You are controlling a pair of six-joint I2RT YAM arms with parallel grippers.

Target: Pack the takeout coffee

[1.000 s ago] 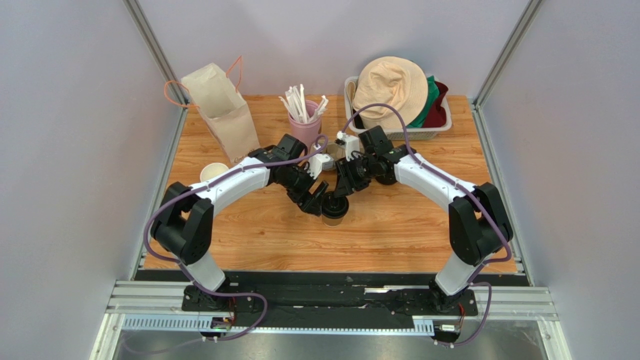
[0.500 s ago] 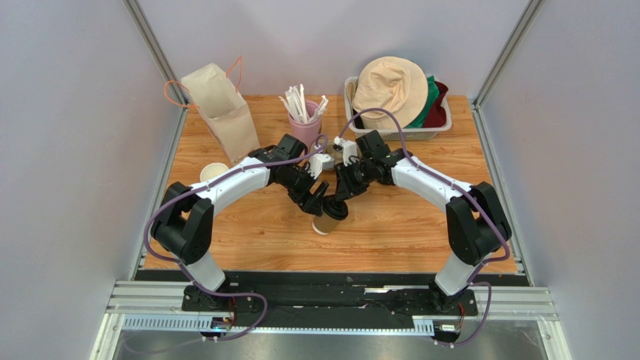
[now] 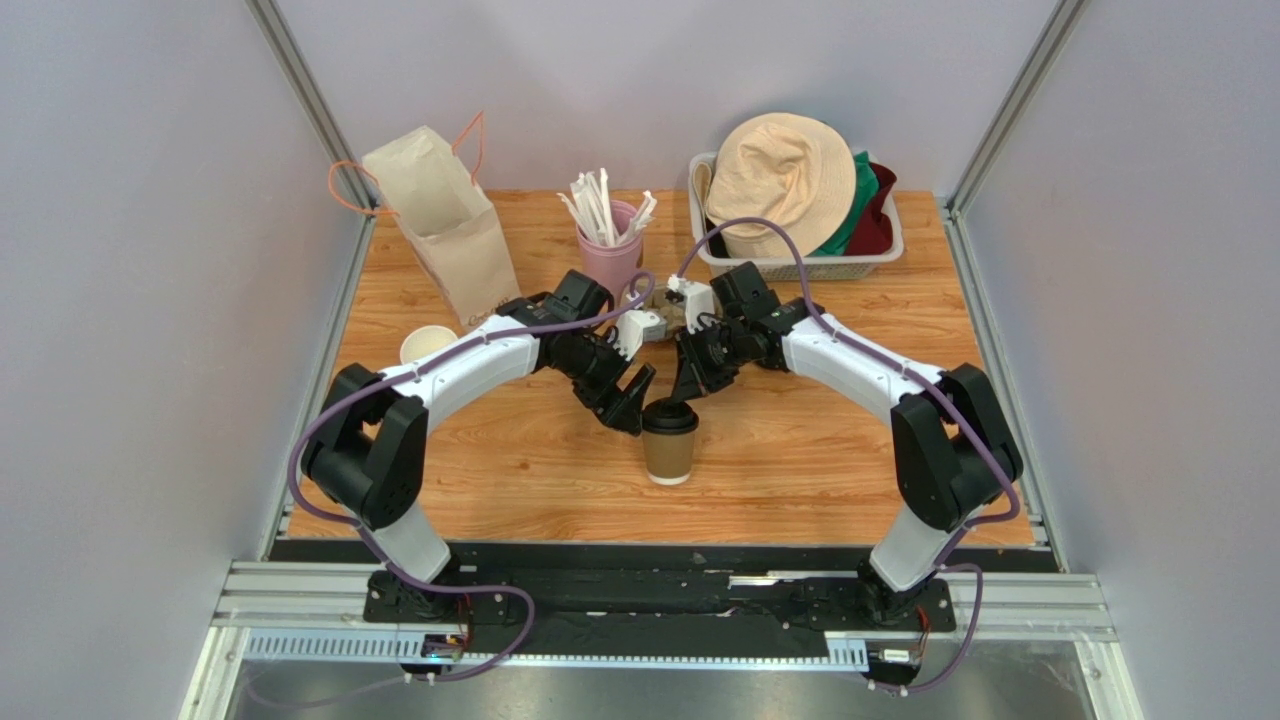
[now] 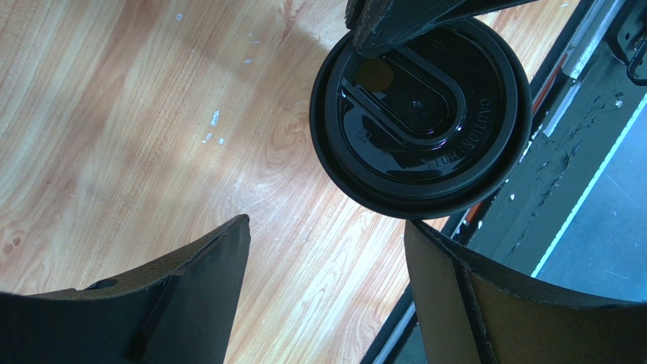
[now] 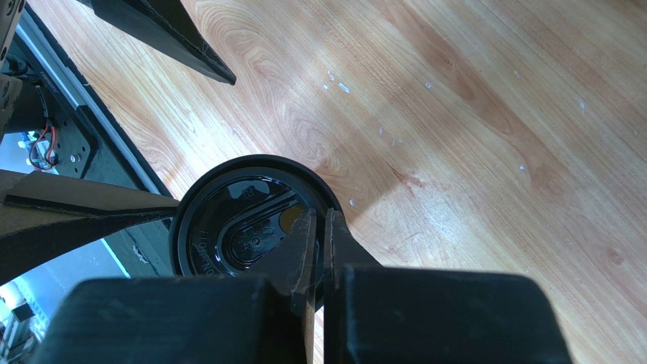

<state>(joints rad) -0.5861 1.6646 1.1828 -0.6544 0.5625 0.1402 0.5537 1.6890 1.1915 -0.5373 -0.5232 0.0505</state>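
The takeout coffee (image 3: 669, 443), tilted a moment ago, now stands upright, near-right of the paper bag (image 3: 443, 225), the right gripper (image 5: 320, 220) closed empty over its lid (image 4: 418, 114), the left gripper (image 4: 326, 224) wide open alongside; lidding looks done, so next comes grasping it for that bag.

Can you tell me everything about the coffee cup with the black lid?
The coffee cup is small, made of brown paper, and stands upright on the wooden table. Its round, shiny black plastic lid is on and has a small sip hole. The shut right gripper is at the lid's rim. The open left gripper is apart.
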